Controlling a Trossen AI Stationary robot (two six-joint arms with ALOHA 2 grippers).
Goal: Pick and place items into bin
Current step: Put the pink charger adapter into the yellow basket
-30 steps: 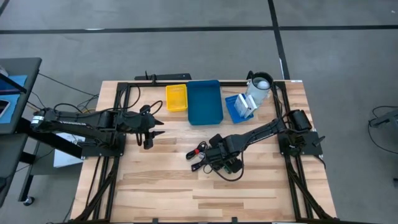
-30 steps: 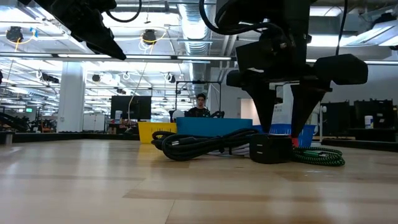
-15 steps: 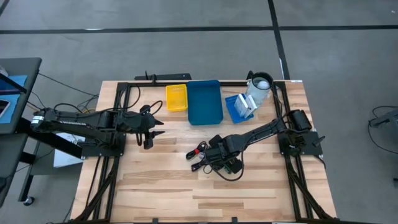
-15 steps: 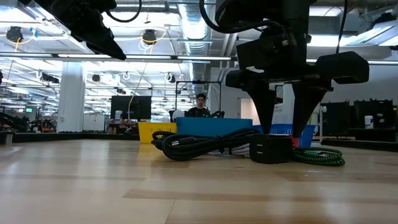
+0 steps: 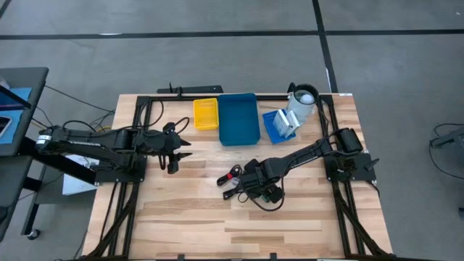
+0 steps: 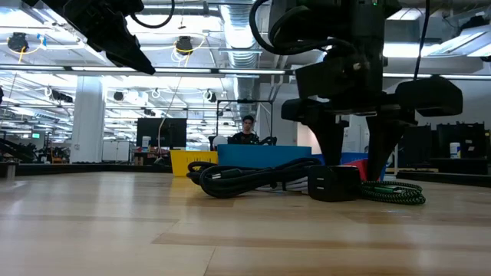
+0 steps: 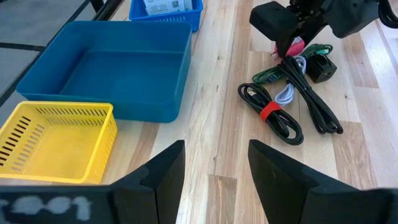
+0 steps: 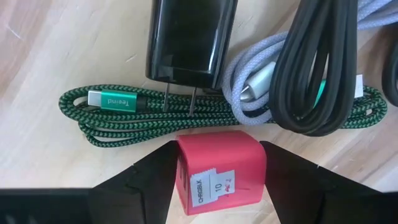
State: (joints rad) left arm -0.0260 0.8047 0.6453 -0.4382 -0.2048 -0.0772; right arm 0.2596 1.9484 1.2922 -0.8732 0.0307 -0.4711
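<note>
1. The red charger block (image 8: 217,168) sits mid-table in a pile of cables, touching the green braided cable (image 8: 124,121), beside the black plug (image 8: 189,37).
2. The right gripper (image 8: 217,180) straddles the block, fingers spread, can't tell if squeezing.
3. The left gripper (image 7: 214,180) hangs open near the yellow basket (image 7: 56,140) and big blue bin (image 7: 112,68).

Three bins are sitting along the counter (image 5: 181,217) at twelve o'clock, side by side. The cable bundle (image 5: 233,180) is lying near centre, at six o'clock from the middle bin (image 5: 238,119).
</note>
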